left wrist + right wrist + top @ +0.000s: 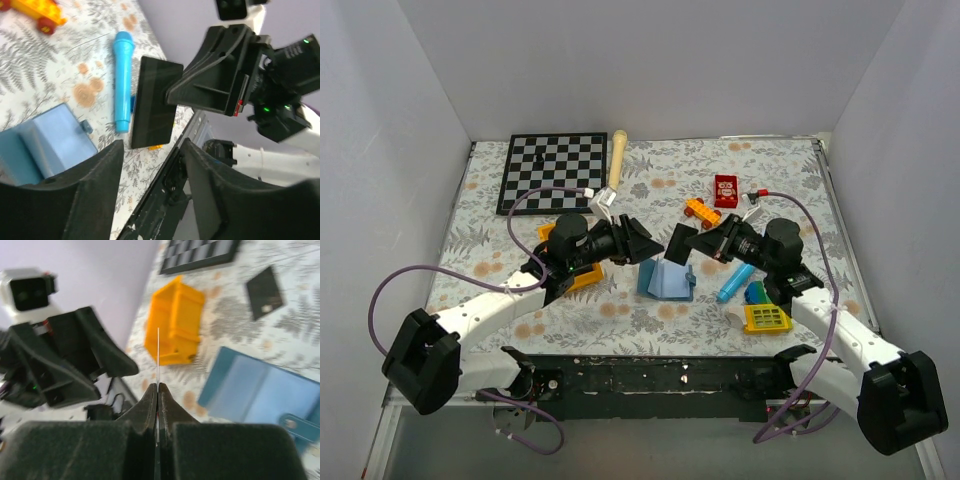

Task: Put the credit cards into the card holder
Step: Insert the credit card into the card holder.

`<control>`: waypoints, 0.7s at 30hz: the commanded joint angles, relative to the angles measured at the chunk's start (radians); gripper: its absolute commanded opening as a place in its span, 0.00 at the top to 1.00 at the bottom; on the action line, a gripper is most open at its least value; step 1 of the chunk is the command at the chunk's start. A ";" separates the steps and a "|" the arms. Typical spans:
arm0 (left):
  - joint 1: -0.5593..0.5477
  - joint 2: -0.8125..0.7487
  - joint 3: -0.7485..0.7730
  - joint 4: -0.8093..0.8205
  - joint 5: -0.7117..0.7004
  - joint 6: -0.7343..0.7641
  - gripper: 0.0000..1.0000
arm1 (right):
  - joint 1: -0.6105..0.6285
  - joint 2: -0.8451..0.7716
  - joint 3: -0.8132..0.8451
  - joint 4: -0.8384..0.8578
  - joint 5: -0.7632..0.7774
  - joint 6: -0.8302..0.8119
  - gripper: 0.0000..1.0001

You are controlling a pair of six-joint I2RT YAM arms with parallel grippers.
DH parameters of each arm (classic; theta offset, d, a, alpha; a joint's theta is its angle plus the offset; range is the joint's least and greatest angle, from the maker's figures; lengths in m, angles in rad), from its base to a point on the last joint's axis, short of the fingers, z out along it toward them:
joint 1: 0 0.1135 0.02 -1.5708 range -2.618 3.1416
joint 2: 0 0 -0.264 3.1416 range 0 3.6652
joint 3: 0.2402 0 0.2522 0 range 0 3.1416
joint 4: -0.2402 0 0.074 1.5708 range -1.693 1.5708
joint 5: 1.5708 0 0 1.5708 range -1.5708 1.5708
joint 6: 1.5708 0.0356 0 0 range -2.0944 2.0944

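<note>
One black card (155,102) hangs in the air above the open blue card holder (665,280), between the two grippers. It stands on edge, its flat face towards the left wrist camera and its long axis running up and down in that view. The right gripper (158,390) pinches one long side, jaws closed tight on it. The left gripper (150,146) is partly open and holds nothing, with the card just beyond its fingertips. The second card (264,292) lies flat on the table near the orange bin (175,322).

Card holder (665,278) on table (780,180) centre; chessboard (552,172) behind, at left.
</note>
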 commanded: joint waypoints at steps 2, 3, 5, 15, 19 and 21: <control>0.008 -0.067 0.027 -0.215 -0.198 0.073 0.42 | -0.010 -0.019 0.119 -0.515 0.292 -0.253 0.99; 0.008 -0.067 0.030 -0.231 -0.213 0.076 0.41 | -0.010 0.001 0.128 -0.526 0.306 -0.260 0.99; 0.007 -0.060 0.041 -0.244 -0.224 0.081 0.39 | -0.009 0.053 0.155 -0.604 0.322 -0.260 0.99; -0.010 0.008 0.131 -0.264 -0.200 0.144 0.58 | 0.003 0.343 0.224 -0.555 0.265 -0.270 0.99; -0.045 0.073 0.180 -0.274 -0.190 0.167 0.72 | 0.006 0.397 0.218 -0.474 0.204 -0.257 0.99; -0.062 0.111 0.203 -0.276 -0.181 0.178 0.78 | 0.008 0.408 0.212 -0.471 0.202 -0.257 0.99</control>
